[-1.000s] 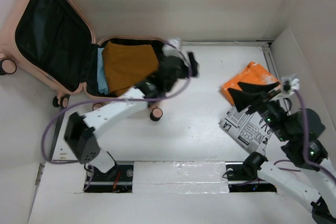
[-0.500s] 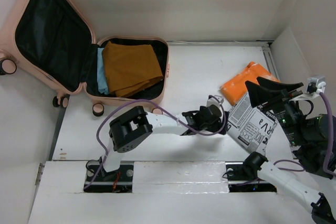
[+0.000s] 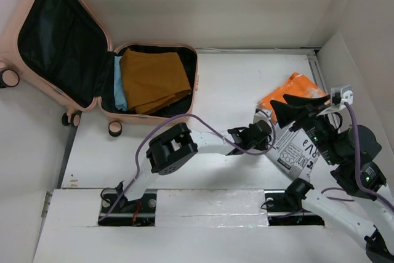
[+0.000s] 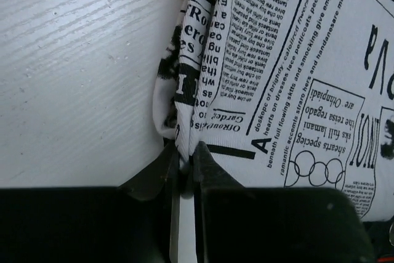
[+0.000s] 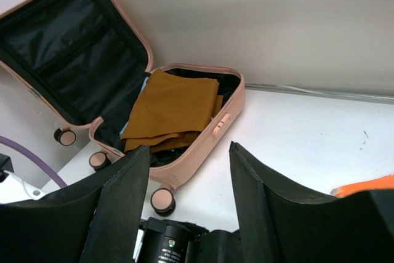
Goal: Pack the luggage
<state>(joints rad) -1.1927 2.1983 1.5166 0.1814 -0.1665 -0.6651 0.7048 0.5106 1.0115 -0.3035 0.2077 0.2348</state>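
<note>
– Top external view: where did the luggage (image 3: 58, 38) sit?

– At the far left corner of the table (image 3: 234, 78), lying open. Its pink lid leaned back toward the left wall and showed black lining. The base lay flat on the table. Inside it, a folded mustard cloth (image 3: 154, 81) lay over a blue cloth (image 3: 120, 87), of which only a strip showed on the left. One wheel (image 3: 115, 129) stood out at the near edge of the base.

– And the left gripper (image 3: 261, 137)?

– It reached across to the right half of the table, well apart from the luggage. A purple cable (image 3: 184, 121) looped along its arm. In the left wrist view, its jaws were closed and pinched a raised fold at the edge of the print cloth (image 4: 295, 90). That cloth was white with black newspaper lettering, and the rest of it lay flat on the table.

– What lay near that cloth?

– An orange item (image 3: 289, 87) lay just beyond it, touching its far edge. Whether the cloth overlapped it could not be told.

– And the right gripper (image 3: 283, 108)?

– It hung above the orange item and the print cloth, hiding part of each from above. In the right wrist view, its jaws stood partly open with nothing between them. Past the two dark fingers (image 5: 120, 207), that camera looked across the table at the open luggage.
</note>
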